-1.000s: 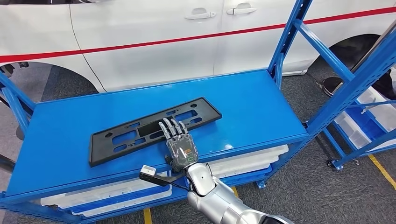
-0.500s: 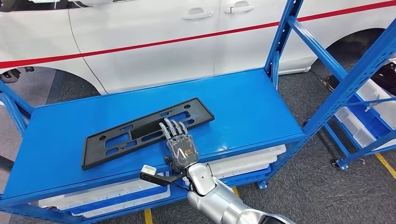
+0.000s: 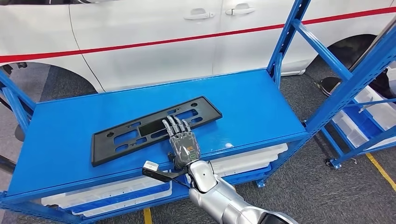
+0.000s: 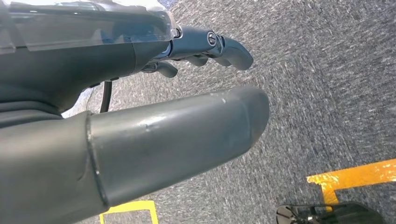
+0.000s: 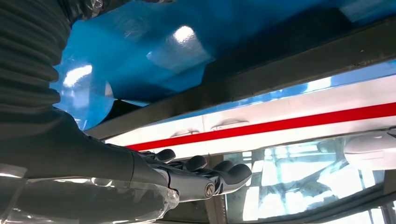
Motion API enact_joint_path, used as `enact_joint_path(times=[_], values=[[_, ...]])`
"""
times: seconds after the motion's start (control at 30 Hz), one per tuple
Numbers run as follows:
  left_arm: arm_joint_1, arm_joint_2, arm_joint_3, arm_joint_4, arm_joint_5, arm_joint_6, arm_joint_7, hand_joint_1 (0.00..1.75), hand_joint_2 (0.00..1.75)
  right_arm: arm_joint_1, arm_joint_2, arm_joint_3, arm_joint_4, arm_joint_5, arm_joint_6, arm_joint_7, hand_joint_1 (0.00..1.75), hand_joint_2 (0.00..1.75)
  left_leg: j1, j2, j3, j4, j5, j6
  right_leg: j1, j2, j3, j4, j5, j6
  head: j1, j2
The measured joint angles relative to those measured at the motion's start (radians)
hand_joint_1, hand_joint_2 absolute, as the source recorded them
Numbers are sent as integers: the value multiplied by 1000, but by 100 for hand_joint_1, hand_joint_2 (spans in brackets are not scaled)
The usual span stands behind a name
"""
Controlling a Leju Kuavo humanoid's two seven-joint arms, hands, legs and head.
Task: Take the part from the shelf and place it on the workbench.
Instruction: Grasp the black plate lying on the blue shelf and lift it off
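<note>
The black part (image 3: 156, 129), a long flat frame with cut-out slots, lies slantwise on the blue shelf (image 3: 261, 107), its right end farther away than its left. The right hand (image 3: 183, 144) is held flat, palm down, at the part's near edge, its fingers (image 3: 173, 127) straight and slightly apart, their tips in the air above the frame and holding nothing. In the left wrist view the left hand (image 4: 140, 107) hangs above grey carpet (image 4: 327, 93) with yellow floor tape (image 4: 350, 177); its fingers (image 4: 224, 46) are loosely apart and empty. A white car (image 3: 154, 42) with a red stripe stands beyond the shelf.
</note>
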State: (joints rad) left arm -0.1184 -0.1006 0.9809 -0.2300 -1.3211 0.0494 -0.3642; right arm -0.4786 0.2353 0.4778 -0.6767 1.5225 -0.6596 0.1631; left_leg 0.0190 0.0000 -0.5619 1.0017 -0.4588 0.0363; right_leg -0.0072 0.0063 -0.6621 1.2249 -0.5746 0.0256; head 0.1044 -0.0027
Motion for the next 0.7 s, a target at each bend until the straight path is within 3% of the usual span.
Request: enact_joint_path(times=[0.03, 0.07, 0.1, 0.17, 0.23, 0.3, 0.4, 0.47, 0.53, 0.57, 0.6, 0.63, 0.7], values=[[1, 0, 1, 0, 3, -2, -1, 0, 0, 1, -1, 0, 0, -2, 0, -4, 0, 175, -1, 1, 1, 0, -4, 2, 0, 0, -33, 62, -17, 1, 0, 0], [3, 0, 1, 0, 5, -4, -2, 0, 0, 2, -1, 0, 0, -4, 0, -7, 0, 175, -2, 2, 5, 0, -6, 2, 0, 0, -51, 91, -13, 2, 0, 0], [4, 1, 1, 0, 6, -5, -2, 0, 0, 3, -2, 0, -1, -6, 0, -9, 0, 175, -2, 2, 11, 1, -8, 1, 0, -1, -48, 77, 10, 0, 0, 0], [4, 0, 1, 0, 6, -5, -2, 0, 0, 5, -2, 0, -2, -8, 0, -9, 0, 175, -2, 2, 25, 1, -15, -3, 1, -1, 8, -51, 88, -9, 0, 0], [4, 0, 1, 0, 6, -5, -1, 0, 0, 6, -2, 0, -5, -8, 0, -9, 0, 175, -6, 1, 33, 2, -23, -13, 6, -1, 63, -172, 128, -21, 0, 0], [3, 0, 1, 0, 5, -3, 1, 0, 0, 7, -2, 0, -11, -8, 0, -9, 0, 175, -8, -1, 35, 1, -28, -25, 12, -1, 77, -204, 124, -30, 0, 0], [2, -1, 1, 0, 4, -2, 4, 0, 0, 7, -1, 0, -19, -7, 0, -9, 0, 175, -6, -1, 35, 17, -44, -41, 5, -3, 93, -218, 122, -44, -1, 0], [1, -1, 1, 0, 4, 0, 7, 0, 0, 9, 0, 0, -21, -7, 0, -8, 0, 175, -3, -1, -11, 110, -88, -50, 0, -7, 106, -226, 119, -53, -2, 0], [3, 0, 1, 0, 3, 2, 13, 0, 0, 11, 0, 0, -21, -7, 0, -8, 0, 175, -1, 0, -94, 247, -131, -59, 0, -6, 111, -226, 112, -58, -2, 0], [4, 0, 1, 0, 2, 2, 15, 0, 0, 12, 0, 0, -21, -7, 0, -8, 0, 175, 0, 0, -123, 283, -129, -61, 0, -5, 115, -226, 107, -58, -2, 0], [6, 0, 1, 0, 2, 3, 18, 0, 0, 13, 0, 0, -21, -7, 0, -7, 0, 175, 1, 0, -136, 285, -107, -62, 0, -3, 123, -226, 101, -57, -2, 0], [6, 0, 1, 0, 2, 3, 19, 0, 0, 14, 0, 0, -21, -7, 0, -6, 0, 175, 2, 0, -126, 242, -66, -62, 0, -2, 132, -226, 94, -55, -2, 0], [6, 0, 1, 0, 1, 5, 19, 0, 0, 15, -1, 0, -21, -6, 0, -4, 0, 175, 2, 1, -76, 108, 16, -60, 0, -1, 150, -224, 78, -46, -2, 0]])
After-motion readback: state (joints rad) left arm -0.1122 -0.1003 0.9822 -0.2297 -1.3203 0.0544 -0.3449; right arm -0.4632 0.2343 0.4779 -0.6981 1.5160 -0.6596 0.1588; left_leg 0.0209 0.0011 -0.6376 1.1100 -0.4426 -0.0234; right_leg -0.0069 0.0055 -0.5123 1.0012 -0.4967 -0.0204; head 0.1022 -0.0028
